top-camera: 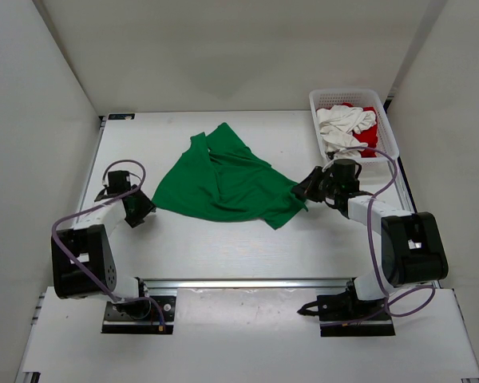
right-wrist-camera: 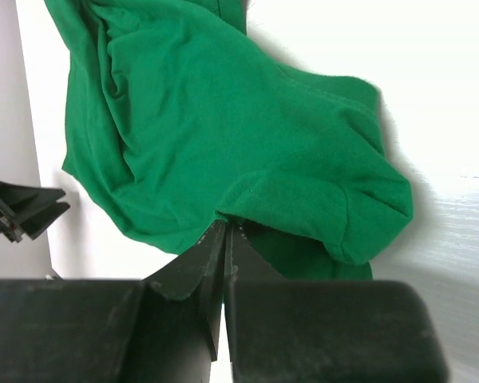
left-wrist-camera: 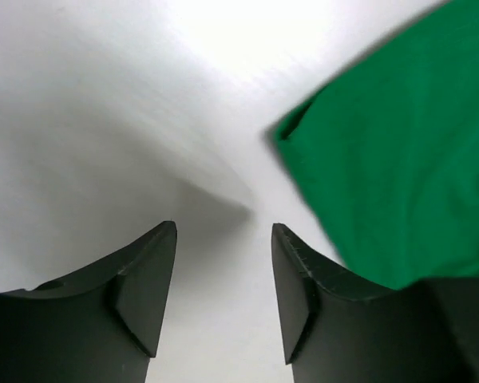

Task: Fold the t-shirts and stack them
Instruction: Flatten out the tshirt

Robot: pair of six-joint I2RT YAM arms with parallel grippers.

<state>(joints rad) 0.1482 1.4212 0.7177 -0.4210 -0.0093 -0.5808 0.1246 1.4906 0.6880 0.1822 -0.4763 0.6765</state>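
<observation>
Green t-shirt [top-camera: 223, 179] pinched by right gripper [top-camera: 302, 189]; left gripper [top-camera: 142, 211] gapes beside it.

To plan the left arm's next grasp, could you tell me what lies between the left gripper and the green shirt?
Only bare table: the left wrist view shows white surface between the open left gripper and the green shirt's edge.

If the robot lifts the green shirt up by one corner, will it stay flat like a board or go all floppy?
Probably floppy: the green shirt lies in soft wrinkles and folds on the table. It would likely sag and trail from the edge where the right end effector pinches it. The cloth looks thin, so it is probably light.
</observation>
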